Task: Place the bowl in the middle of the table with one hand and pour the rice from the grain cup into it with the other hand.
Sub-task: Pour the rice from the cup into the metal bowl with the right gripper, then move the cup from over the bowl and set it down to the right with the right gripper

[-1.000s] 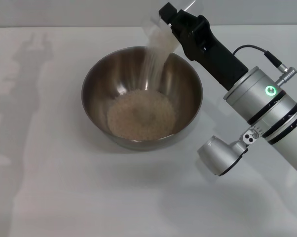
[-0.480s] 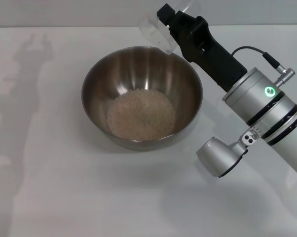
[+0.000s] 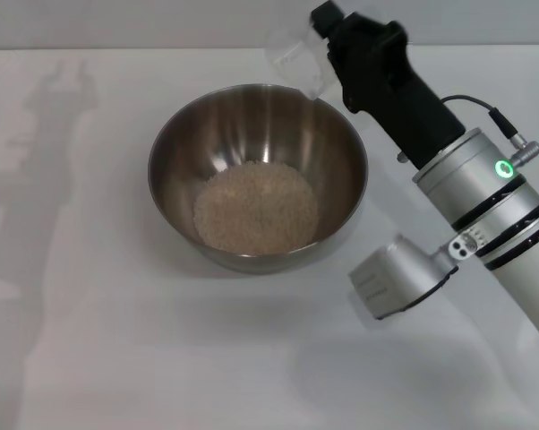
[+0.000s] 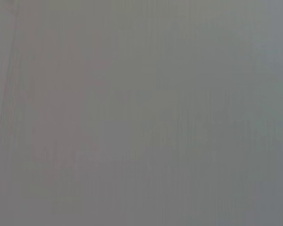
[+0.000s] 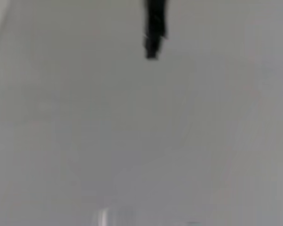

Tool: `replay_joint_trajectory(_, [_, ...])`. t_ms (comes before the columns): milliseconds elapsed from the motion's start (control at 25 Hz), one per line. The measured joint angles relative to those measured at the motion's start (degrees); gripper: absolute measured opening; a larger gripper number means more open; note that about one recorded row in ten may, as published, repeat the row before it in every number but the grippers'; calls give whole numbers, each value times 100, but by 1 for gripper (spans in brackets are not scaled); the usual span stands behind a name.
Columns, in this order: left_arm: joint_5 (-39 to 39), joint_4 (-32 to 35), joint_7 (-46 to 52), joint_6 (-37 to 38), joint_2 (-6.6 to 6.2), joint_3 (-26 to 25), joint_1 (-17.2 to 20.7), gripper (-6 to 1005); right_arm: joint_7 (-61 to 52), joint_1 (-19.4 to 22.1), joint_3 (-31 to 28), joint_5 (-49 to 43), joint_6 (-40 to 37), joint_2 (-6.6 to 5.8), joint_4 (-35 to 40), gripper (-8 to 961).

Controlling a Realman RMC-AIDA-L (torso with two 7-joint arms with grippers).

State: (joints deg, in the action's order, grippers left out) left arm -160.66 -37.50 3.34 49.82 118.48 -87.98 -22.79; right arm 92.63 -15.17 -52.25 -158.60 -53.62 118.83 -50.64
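In the head view we see the bowl (image 3: 258,175) standing upright near the middle of the white counter (image 3: 117,358), with the rice (image 3: 256,208) heaped in its bottom. The right claw (image 3: 323,40) is raised over the bowl's far right rim and grips the clear cup (image 3: 296,55), which is tilted with its mouth toward the bowl. We see no rice in the cup and none falling from it. The cup hangs above the rim and does not touch it. The right arm (image 3: 471,210) runs from the claw down toward the near right corner, with a green light lit on its silver wrist.

The left arm is not in the head view; we see only a shadow (image 3: 46,161) on the counter's left side. The left wrist view shows us a plain grey field and nothing else, so the left claw is out of sight.

The right wrist view shows a pale blank surface with one dark, narrow shape (image 5: 154,28) at an edge; we cannot tell what it is. Neither bowl nor cup appears there.
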Motion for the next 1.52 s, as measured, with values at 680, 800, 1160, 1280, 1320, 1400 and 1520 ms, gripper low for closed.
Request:
replay_joint_trajectory(680, [0,-47,9,77,0,23,-5,288,-1873,-75,1203,3802,-1414,73,-311,5])
replay_joint_trajectory(800, [0,-47,9,81,0,34,-5,287,-2227,-54,1206,3959,-1414,67,-351,5])
replay_joint_trajectory(1160, [0,-44,9,83,0,45,11,284,-3328,-138,1175,5202,-1347,68,-204,4])
replay_joint_trajectory(1280, [0,-41,9,85,0,42,12,283,-3494,-218,1209,5951,-1324,66,-116,4])
replay_joint_trajectory(1320, [0,-41,9,85,0,42,12,283,-3494,-218,1209,5951,-1324,66,-116,4])
replay_joint_trajectory(1400, [0,-39,9,89,0,37,11,283,-3739,-190,1229,6104,-1270,69,-115,4])
replay_joint_trajectory(1520, [-2,-38,9,89,0,31,9,283,-3936,-158,1235,6114,-1240,73,-138,4])
